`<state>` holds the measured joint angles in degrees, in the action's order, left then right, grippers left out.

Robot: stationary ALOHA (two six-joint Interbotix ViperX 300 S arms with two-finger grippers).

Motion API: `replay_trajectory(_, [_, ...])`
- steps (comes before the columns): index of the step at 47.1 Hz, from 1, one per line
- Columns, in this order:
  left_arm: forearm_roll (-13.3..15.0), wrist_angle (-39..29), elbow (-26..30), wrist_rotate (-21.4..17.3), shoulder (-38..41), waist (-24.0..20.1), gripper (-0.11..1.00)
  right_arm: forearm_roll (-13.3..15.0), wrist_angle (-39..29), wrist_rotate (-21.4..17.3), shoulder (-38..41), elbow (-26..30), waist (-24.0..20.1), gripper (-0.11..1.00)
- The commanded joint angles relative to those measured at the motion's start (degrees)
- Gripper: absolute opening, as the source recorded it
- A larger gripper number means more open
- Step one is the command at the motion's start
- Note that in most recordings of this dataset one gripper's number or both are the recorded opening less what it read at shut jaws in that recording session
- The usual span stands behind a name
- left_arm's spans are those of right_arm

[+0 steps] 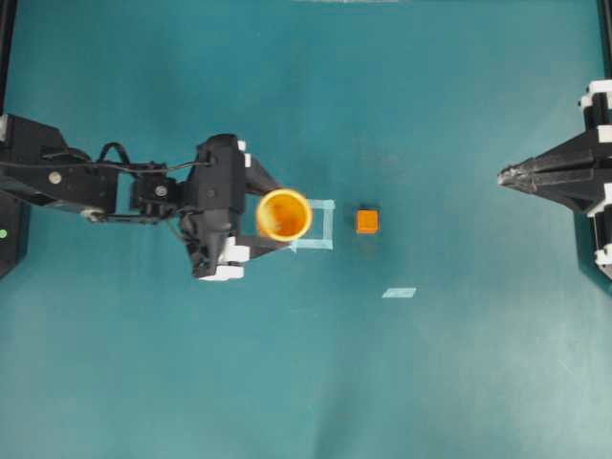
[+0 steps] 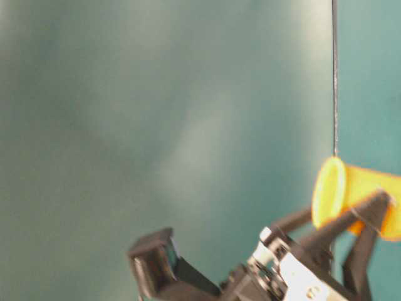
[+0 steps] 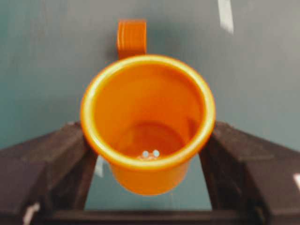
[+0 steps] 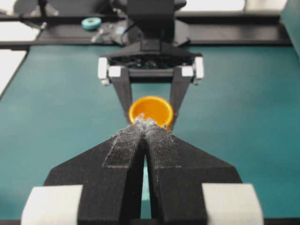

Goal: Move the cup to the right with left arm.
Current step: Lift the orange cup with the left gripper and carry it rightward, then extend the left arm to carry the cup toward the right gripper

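The yellow-orange cup [image 1: 284, 214] stands upright between the black fingers of my left gripper [image 1: 284, 218], over the left part of a pale tape square. In the left wrist view the cup [image 3: 147, 122] fills the middle, and both fingers [image 3: 65, 159] press against its sides just under the rim. The table-level view shows the cup [image 2: 351, 194] clasped by those fingers [image 2: 369, 210]. From the right wrist view the cup [image 4: 151, 110] sits framed by the left gripper [image 4: 151, 112]. My right gripper [image 1: 502, 175] is drawn back at the right edge, its tips together [image 4: 146, 123].
A small orange cube [image 1: 367, 221] lies on the teal table just right of the cup, also behind the cup in the left wrist view [image 3: 131, 37]. The tape square [image 1: 323, 228] marks the table under the cup. A short tape strip [image 1: 399, 293] lies lower right.
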<state>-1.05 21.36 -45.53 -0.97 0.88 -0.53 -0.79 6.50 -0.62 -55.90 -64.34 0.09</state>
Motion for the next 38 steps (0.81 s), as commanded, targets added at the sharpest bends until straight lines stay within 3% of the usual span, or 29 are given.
replay_trajectory(1, [-0.1,0.2,3.5,-0.1,0.4,0.1,0.65,0.0,0.1,0.0,0.1,2.0,0.0,-0.01])
replay_trajectory(22, [-0.1,-0.7,17.0,-3.9,8.1,0.1,0.65,-0.1,-0.6,0.0,0.1,2.4,0.0,-0.01])
replay_trajectory(38, [-0.1,-4.9,28.6,-4.2,14.9,0.1,0.65,-0.1,-0.6,0.0,0.0,2.6,0.0,-0.01])
